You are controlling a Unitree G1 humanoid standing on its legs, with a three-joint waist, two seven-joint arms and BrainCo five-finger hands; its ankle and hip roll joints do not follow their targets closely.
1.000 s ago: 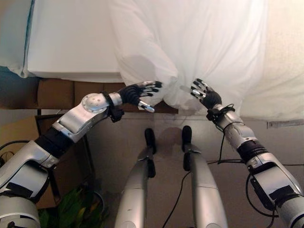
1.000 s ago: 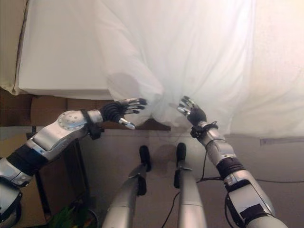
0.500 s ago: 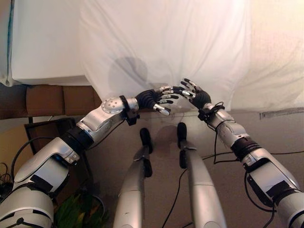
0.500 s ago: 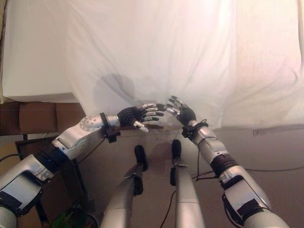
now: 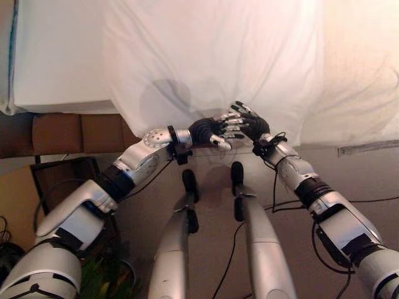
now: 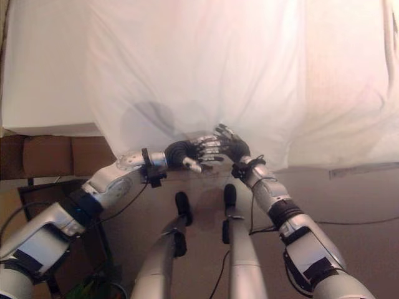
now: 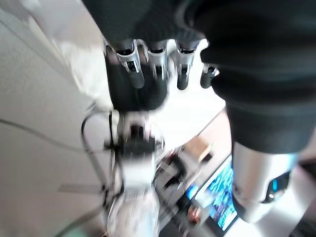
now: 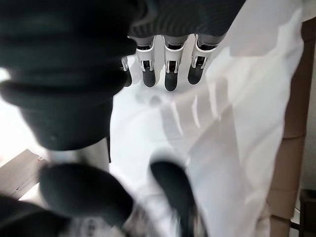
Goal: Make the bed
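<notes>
The robot's two hands are meeting at the centre of the head camera's view, just over the hanging lower part of a thin white bed sheet [image 5: 212, 56]. The left hand [image 5: 211, 129] is reaching in from eight o'clock and the right hand [image 5: 248, 123] from four o'clock, the two sitting side by side with their fingertips close together, whether touching or not I cannot tell. The left hand's fingers [image 7: 155, 61] are showing straight and side by side in its wrist view, holding nothing, with the right hand's dark back [image 7: 133, 91] just past them. The right hand's fingers [image 8: 170, 64] are likewise lying straight in a row over the white cloth, gripping nothing, with the thumb [image 8: 173, 190] standing apart from them. The sheet is draping down over the near side of a white mattress [image 5: 62, 62], its loose edge hanging to just below the hands and its folds running up toward twelve o'clock. At ten o'clock the mattress is lying bare, its near edge resting on a brown upholstered bed base [image 5: 59, 132]. Below the base, at eight o'clock, a dark-framed wooden side stand [image 5: 50, 180] is standing beside the left arm. At two o'clock the sheet is spreading on across the bed, over a light grey floor [image 5: 361, 174].
</notes>
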